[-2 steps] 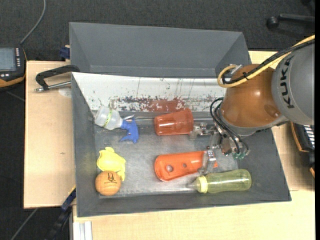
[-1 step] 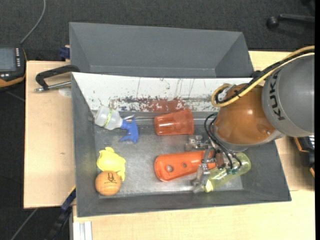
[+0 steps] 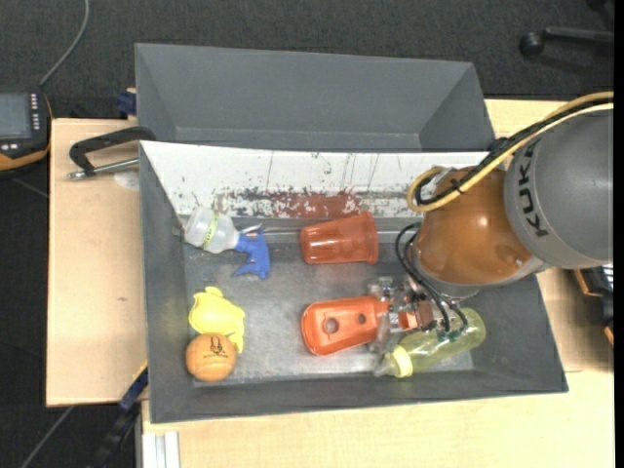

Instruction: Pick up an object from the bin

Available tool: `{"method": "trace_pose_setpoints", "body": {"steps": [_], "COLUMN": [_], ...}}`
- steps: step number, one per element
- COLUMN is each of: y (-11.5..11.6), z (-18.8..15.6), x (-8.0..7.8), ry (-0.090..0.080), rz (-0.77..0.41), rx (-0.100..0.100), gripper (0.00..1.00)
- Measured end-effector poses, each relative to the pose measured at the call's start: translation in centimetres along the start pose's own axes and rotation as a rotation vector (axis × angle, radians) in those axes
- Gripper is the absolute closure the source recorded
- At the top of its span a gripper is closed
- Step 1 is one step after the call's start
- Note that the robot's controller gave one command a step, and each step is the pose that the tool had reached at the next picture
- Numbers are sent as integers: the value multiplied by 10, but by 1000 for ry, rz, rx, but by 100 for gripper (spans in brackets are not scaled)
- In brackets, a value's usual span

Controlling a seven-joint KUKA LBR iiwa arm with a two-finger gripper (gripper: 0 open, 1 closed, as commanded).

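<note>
My gripper (image 3: 398, 314) is low in the bin's front right part, under the arm's orange cover. It sits at the right end of an orange plastic piece with a round hole (image 3: 336, 327), which lies on its side on the bin floor. Right beside the gripper, to the front right, lies a clear yellow-green bottle (image 3: 439, 343), partly hidden by the gripper and its cables. An orange translucent cup (image 3: 339, 241) lies on its side behind the gripper, near the back wall.
At the back left lies a clear spray bottle with a blue trigger (image 3: 226, 235). In the front left corner, a yellow soft thing (image 3: 216, 313) rests against an orange ball (image 3: 211, 357). The arm and its cover hang over the bin's right side.
</note>
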State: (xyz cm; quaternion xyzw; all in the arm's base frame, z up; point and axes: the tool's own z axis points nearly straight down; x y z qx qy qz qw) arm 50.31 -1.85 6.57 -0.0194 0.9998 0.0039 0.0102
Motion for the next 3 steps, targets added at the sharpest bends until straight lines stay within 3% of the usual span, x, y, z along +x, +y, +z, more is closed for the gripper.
{"method": "trace_pose_setpoints", "body": {"steps": [1, 2, 3], "y": [0, 3, 3], "z": [-4, -59, -80], "x": [-8, -7, -10], "ry": [-1, 3, -3], "rz": [1, 1, 3], "rx": [0, -1, 0], "gripper": [100, 100, 100]}}
